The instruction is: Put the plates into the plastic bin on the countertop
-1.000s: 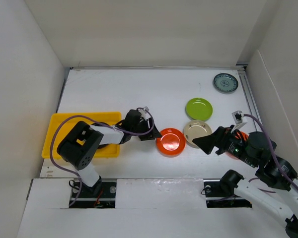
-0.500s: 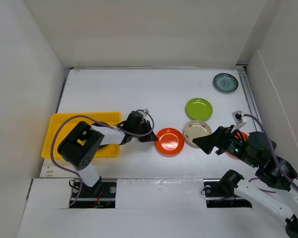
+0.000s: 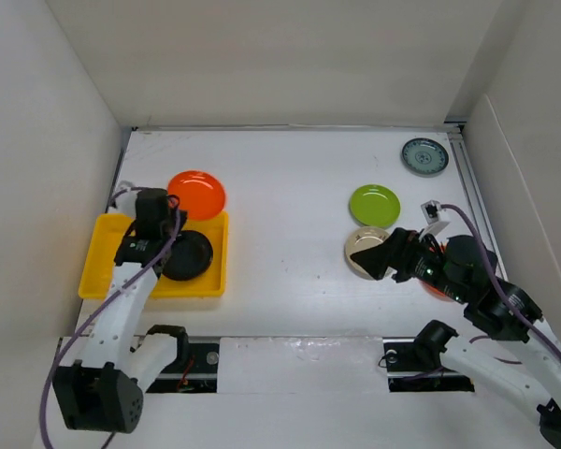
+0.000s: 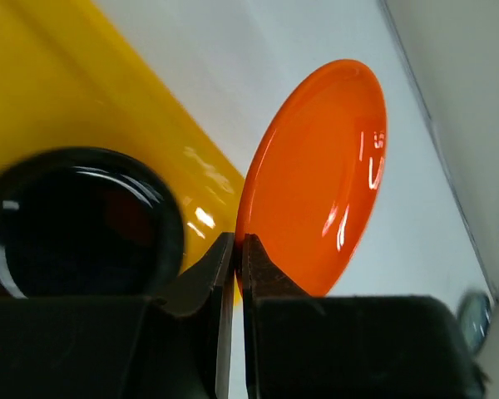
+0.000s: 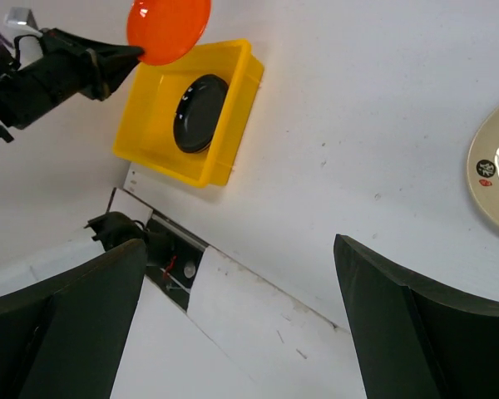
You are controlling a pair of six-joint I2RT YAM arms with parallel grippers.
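My left gripper (image 3: 171,211) is shut on the near rim of an orange plate (image 3: 197,193), holding it tilted over the back edge of the yellow plastic bin (image 3: 107,254). In the left wrist view the fingertips (image 4: 235,249) pinch the orange plate (image 4: 316,183). A black plate (image 3: 187,254) lies in the bin. My right gripper (image 3: 379,257) is open and empty over the beige plate (image 3: 365,245). The lime green plate (image 3: 374,204) and the grey-teal plate (image 3: 424,155) lie on the white countertop (image 3: 290,187). The brown-gold plates are out of view.
A sliver of a second orange plate (image 3: 433,288) shows under my right arm. White walls close in the left, back and right. The right wrist view shows the bin (image 5: 162,145), the black plate (image 5: 200,101) and the counter's front edge.
My left arm has carried the orange plate from the middle of the counter left and back to above the bin's far edge. My right gripper has shifted slightly left over the beige plate.
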